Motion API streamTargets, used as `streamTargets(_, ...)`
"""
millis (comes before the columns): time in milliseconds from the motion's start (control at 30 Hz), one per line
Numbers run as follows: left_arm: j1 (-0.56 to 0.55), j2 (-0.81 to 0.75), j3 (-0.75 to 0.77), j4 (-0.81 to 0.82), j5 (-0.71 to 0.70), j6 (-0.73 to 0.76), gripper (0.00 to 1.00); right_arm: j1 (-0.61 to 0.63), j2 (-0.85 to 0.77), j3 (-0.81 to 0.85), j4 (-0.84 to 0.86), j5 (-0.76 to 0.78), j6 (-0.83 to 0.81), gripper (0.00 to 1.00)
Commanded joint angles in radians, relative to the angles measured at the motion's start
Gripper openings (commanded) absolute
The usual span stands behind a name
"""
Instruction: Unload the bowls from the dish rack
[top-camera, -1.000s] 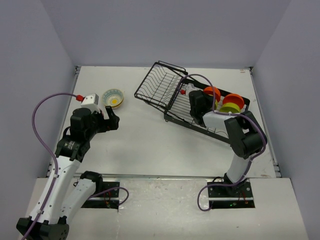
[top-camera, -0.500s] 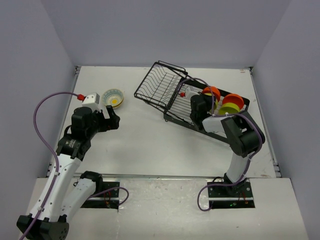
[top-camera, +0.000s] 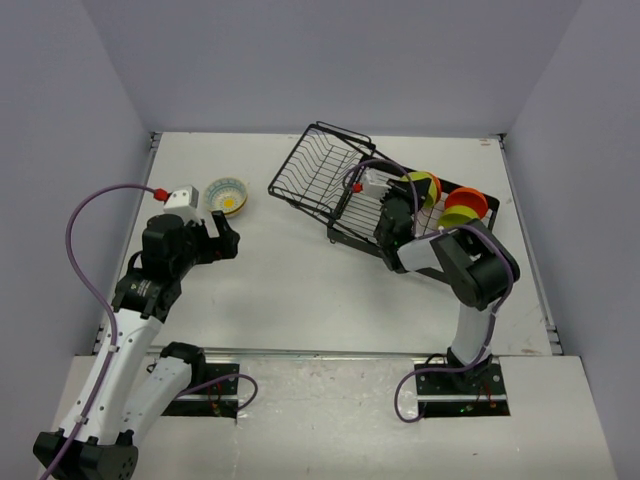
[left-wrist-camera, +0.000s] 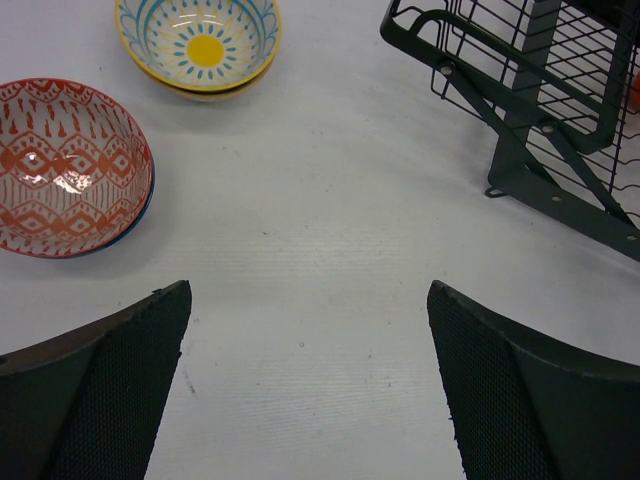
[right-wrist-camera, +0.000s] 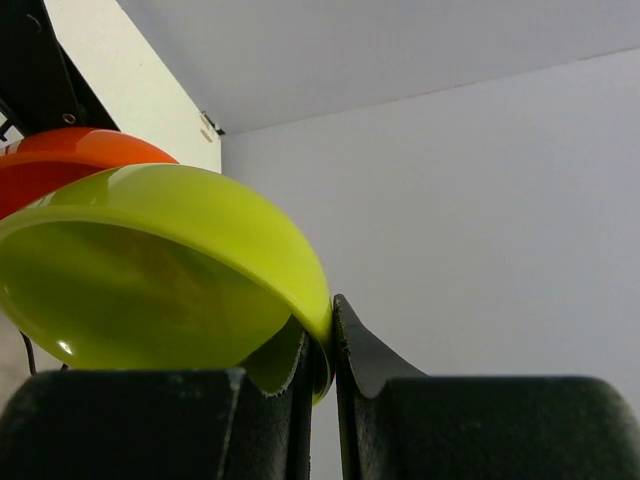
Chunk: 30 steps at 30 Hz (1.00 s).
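1. One bowl in hand: right gripper (right-wrist-camera: 322, 335) pinched on the rim of the green bowl (right-wrist-camera: 150, 270), one finger inside the rim, one outside.
2. Green bowl held tilted on edge over the 3 o'clock section of the dish rack (top-camera: 318, 172); whether clear of the bars, cannot tell.
3. Just behind it in the right wrist view, an orange bowl (right-wrist-camera: 60, 150) peeking out at 10 o'clock; touching or apart, cannot tell.
4. Close around that gripper: thin black bars of the rack, plus a purple cable (top-camera: 383, 158) arching over the rack at the wrist's 12 o'clock.
5. Rack set at a slant toward 1 o'clock on the table (top-camera: 300, 290).
6. Left gripper (left-wrist-camera: 310, 385) spread wide, gripping nothing, hovering over bare table near 9 o'clock, well apart from the rack.
7. Ahead of it in the left wrist view: patterned bowl (left-wrist-camera: 65, 165), red and white inside, at 10 o'clock; floral bowl (left-wrist-camera: 198, 42) with a yellow centre at 11 o'clock, near the patterned one but apart; a rack corner at 2 o'clock.
8. Both of those bowls upright on the table, outside the rack.
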<state>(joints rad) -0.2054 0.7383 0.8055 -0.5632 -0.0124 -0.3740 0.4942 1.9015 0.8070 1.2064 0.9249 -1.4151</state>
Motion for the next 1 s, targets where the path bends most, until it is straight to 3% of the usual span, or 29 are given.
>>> streamTargets(0,-0.006,-0.01,0.001,0.039,-0.006,0.018,1.0,0.018,-0.042,-0.011,0.227,0.019,-0.033,0.0)
streamTargets(133,-0.006,-0.008,0.001,0.039,-0.008,0.018,1.0,0.027,-0.169,-0.019,-0.008,0.02,0.134,0.0)
streamTargets(167,-0.006,-0.007,0.001,0.039,-0.006,0.018,1.0,0.03,-0.195,-0.014,-0.062,0.023,0.221,0.0)
streamTargets(233,-0.006,-0.002,0.003,0.039,-0.006,0.018,1.0,0.032,-0.279,0.006,-0.341,0.026,0.391,0.0)
streamTargets(267,-0.006,-0.001,0.003,0.039,-0.004,0.018,1.0,0.033,-0.312,0.015,-0.343,0.026,0.459,0.0)
streamTargets(333,-0.006,0.004,0.001,0.045,-0.001,0.018,1.0,0.037,-0.384,0.062,-0.642,0.003,0.627,0.0)
streamTargets(367,-0.005,0.01,0.003,0.045,0.003,0.02,1.0,0.038,-0.457,0.081,-0.874,-0.055,0.819,0.0)
streamTargets(467,-0.006,0.016,0.006,0.043,0.043,0.023,1.0,0.037,-0.586,0.15,-1.188,-0.165,1.134,0.0)
streamTargets(633,-0.006,0.0,0.04,0.066,0.17,-0.008,1.0,0.05,-0.743,0.198,-1.45,-0.397,1.526,0.0)
streamTargets(733,-0.025,0.045,0.087,0.098,0.232,-0.061,1.0,0.052,-0.82,0.201,-1.541,-0.559,1.66,0.0)
streamTargets(800,-0.138,0.085,0.135,0.114,0.151,-0.114,1.0,0.055,-0.855,0.207,-1.591,-0.619,1.723,0.0)
streamTargets(833,-0.211,0.137,0.152,0.12,0.021,-0.13,1.0,0.056,-0.86,0.213,-1.61,-0.653,1.792,0.0)
streamTargets(867,-0.389,0.169,0.199,0.121,-0.082,-0.166,1.0,0.056,-0.86,0.219,-1.646,-0.682,1.812,0.0)
streamTargets(900,-0.485,0.199,0.228,0.118,-0.178,-0.18,1.0,0.055,-0.858,0.227,-1.66,-0.708,1.829,0.0)
streamTargets(933,-0.582,0.258,0.259,0.106,-0.387,-0.213,1.0,0.055,-0.851,0.231,-1.68,-0.73,1.867,0.0)
streamTargets(967,-0.723,0.286,0.32,0.082,-0.468,-0.227,1.0,0.056,-0.849,0.235,-1.709,-0.742,1.877,0.0)
